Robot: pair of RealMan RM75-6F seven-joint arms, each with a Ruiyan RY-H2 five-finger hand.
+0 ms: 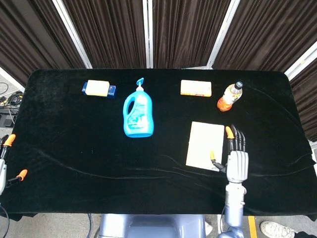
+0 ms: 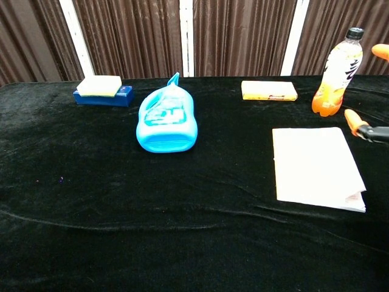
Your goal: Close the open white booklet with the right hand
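The right hand (image 1: 237, 159) hovers near the front right part of the black tabletop (image 1: 74, 144), fingers spread and straight, holding nothing. Its thumb tip is well above the level of the booklet (image 1: 204, 145); they do not touch. The left hand (image 1: 6, 148) shows only as orange-tipped fingers off the tabletop's left edge, and its state cannot be told.

The booklet lies shut and flat just left of the right hand, toward the front right of the tabletop. In the chest view its front right corner (image 2: 354, 199) curls up a little. It looks thin, light and floppy, likely to slide on the cloth; a flat palm on the cover would probably settle that corner better than a pinch.

Further back sit an orange drink bottle (image 1: 229, 96), a yellow box (image 1: 195, 88), a blue detergent bottle (image 1: 137, 112) lying flat, and a yellow sponge (image 1: 98, 89).
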